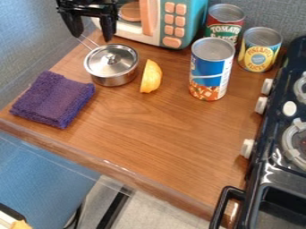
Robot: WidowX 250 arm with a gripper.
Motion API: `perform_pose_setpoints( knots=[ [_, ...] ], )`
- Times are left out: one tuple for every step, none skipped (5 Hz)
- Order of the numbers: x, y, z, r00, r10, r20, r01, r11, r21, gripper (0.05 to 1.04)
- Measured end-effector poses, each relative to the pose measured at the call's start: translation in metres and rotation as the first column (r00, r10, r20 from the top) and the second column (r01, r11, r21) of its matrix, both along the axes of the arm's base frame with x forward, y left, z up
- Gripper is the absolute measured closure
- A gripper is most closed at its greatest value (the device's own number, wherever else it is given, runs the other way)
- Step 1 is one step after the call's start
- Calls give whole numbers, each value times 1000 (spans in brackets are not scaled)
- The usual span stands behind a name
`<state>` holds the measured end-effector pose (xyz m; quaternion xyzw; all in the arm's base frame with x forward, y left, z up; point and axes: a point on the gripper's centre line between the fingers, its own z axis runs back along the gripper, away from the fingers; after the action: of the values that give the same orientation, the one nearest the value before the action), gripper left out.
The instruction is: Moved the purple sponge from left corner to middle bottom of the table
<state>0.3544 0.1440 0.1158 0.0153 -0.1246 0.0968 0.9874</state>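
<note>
My gripper (92, 30) hangs at the upper left of the camera view, above the back of the table, with its two fingers spread apart and nothing between them. The purple sponge (53, 99), looking like a folded cloth, lies flat at the left corner of the wooden table (149, 143). It is below and to the left of the gripper, not touched by it.
A lidded metal pot (112, 65) stands just right of the sponge, beside an orange wedge (151, 76). Behind are a toy microwave (167, 20) and cans, the nearest a blue one (211, 69). A black stove (281, 147) borders the right side.
</note>
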Motion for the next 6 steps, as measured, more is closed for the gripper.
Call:
perform_pose_setpoints(
  knots=[
    [-1, -2, -11, 1000, -3, -27, 2, 1000, -19, 85],
    [-20, 14, -19, 998, -1, -62, -4, 996, -88, 85],
    [-43, 40, -21, 998, 23, -63, -32, 988, -152, 85],
    [-61, 49, -28, 997, -13, -73, 0, 983, -182, 85],
    [-81, 58, -38, 995, -49, -84, 37, 989, -140, 85],
    [-94, 59, -57, 993, -65, -101, 55, 993, -103, 85]
  ],
)
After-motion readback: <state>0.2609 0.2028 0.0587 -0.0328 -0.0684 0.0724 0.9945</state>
